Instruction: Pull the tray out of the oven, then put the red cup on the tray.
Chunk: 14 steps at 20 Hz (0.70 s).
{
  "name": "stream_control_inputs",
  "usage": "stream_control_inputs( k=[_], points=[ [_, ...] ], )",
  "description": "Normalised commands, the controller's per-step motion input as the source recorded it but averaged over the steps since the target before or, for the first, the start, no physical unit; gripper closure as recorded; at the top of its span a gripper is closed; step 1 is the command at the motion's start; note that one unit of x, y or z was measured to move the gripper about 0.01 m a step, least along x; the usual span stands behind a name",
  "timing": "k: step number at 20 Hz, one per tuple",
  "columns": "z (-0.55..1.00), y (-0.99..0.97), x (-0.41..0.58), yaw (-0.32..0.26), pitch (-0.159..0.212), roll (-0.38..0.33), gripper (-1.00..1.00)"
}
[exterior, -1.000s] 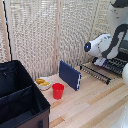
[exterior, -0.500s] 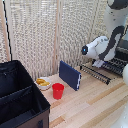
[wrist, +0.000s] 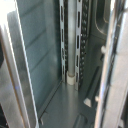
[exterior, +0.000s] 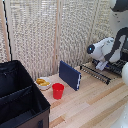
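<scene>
Little changed since the earlier frames: arm shifted only slightly at the exterior view's right, everything else unmoved.

Nearest, a large black fabric case (exterior: 20, 100), soft-sided and boxy. Just beyond, the red cup (exterior: 58, 90), smooth tapered plastic, upright on the pale wooden surface (exterior: 95, 105). Beside it a small white bowl (exterior: 43, 83) with yellow contents. Behind, a navy slab (exterior: 70, 75) propped upright.

Farther right, the tray (exterior: 97, 73), dark and ribbed, drawn out over the surface at the oven (exterior: 120, 64). White arm (exterior: 105, 49) above it. End effector visible at the tray; gripper open. Wrist view: grey metal interior with slotted rails (wrist: 62, 40).
</scene>
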Motion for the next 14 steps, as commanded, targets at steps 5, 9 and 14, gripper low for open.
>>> stream_control_inputs(
  k=[5,9,14],
  points=[
    [0.0,-0.07,-0.001,0.0,0.001,0.059,1.0],
    [-0.01,0.04,0.028,0.0,0.022,0.0,1.0],
    [0.0,0.02,0.021,0.0,0.018,0.011,1.0]
  ],
)
